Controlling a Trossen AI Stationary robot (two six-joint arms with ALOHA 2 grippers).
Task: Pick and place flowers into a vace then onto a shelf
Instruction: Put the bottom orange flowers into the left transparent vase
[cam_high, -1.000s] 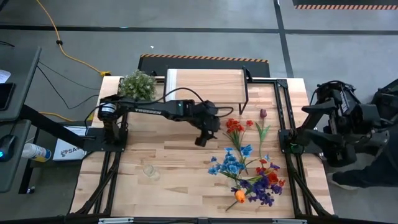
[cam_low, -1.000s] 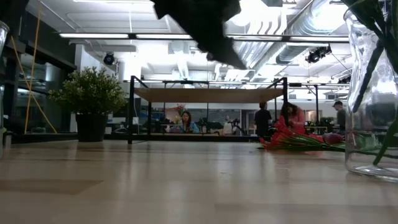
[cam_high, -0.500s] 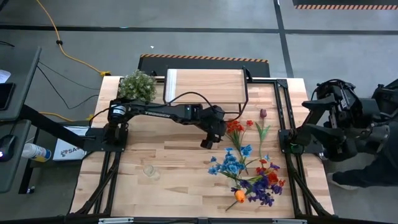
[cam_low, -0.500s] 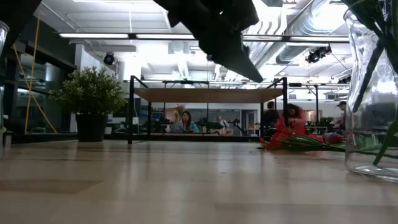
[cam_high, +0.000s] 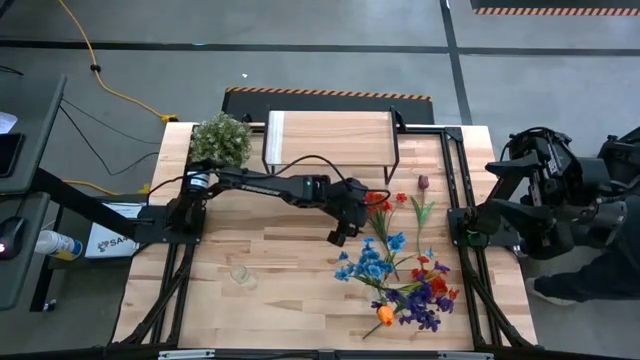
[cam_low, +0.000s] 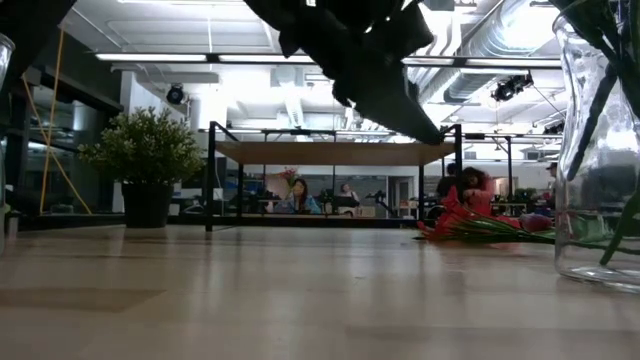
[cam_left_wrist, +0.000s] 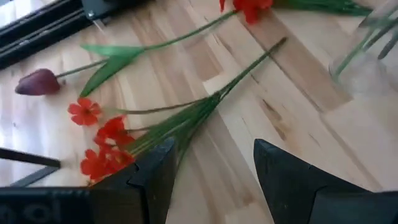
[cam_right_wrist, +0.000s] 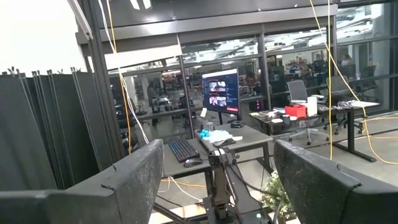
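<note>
The flowers are on the table's right half: a red spray (cam_high: 377, 205) (cam_left_wrist: 102, 146) and a dark red tulip (cam_high: 423, 182) (cam_left_wrist: 37, 81) lying loose, blue blooms (cam_high: 370, 262), purple ones (cam_high: 425, 305) and an orange tulip (cam_high: 386, 316). A clear glass vase (cam_low: 600, 150) (cam_left_wrist: 367, 53) stands upright with green stems in it. The shelf (cam_high: 330, 140) (cam_low: 330, 152) stands at the far edge. My left gripper (cam_high: 338, 236) (cam_left_wrist: 214, 180) hovers open above the table, just left of the red spray's stem (cam_left_wrist: 205, 102). My right gripper (cam_right_wrist: 211, 186) is open and folded back beyond the table's right edge.
A bushy potted plant (cam_high: 220, 138) (cam_low: 145, 150) stands at the far left corner beside the shelf. A small clear glass (cam_high: 240, 273) sits on the near left part of the table. Black frame rails run along both sides. People sit in the room behind.
My left gripper has moved toward the table's right and a little nearer, closing on the red spray, and has come lower over the table. The flowers have stayed where they were.
</note>
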